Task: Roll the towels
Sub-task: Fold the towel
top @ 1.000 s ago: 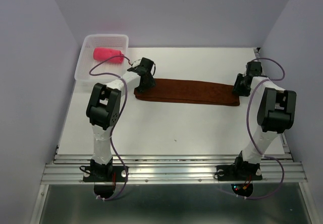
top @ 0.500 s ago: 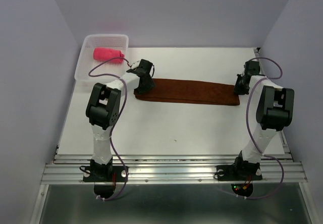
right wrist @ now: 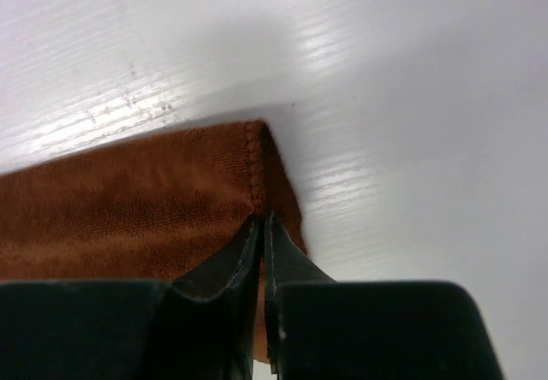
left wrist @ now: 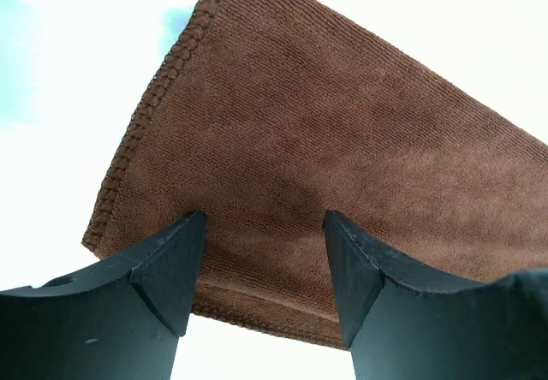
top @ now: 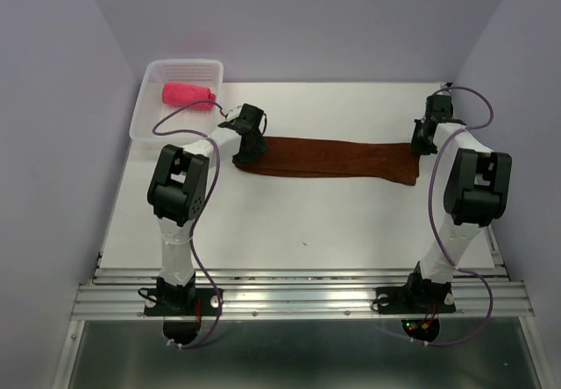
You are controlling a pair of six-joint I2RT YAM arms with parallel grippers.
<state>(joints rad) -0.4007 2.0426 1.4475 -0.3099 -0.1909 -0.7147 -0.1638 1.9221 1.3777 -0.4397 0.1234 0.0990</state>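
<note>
The rust brown towel (top: 333, 159) lies folded in a long strip across the far middle of the white table. My left gripper (top: 246, 151) is open over its left end, with the cloth (left wrist: 325, 140) showing between the two fingers. My right gripper (top: 422, 144) is shut on the towel's right end and lifts that corner off the table; the hem (right wrist: 253, 162) runs into the closed fingers. The bright pink-red towel (top: 188, 94) lies rolled inside the white basket (top: 145, 113).
The white perforated basket stands at the far left corner of the table. Purple cables loop from both arms. Grey walls close in the back and both sides. The metal rail (top: 298, 297) with the arm bases runs along the near edge.
My right gripper has moved back and up with the towel's right end, which now rises off the table. The left gripper has stayed over the left end.
</note>
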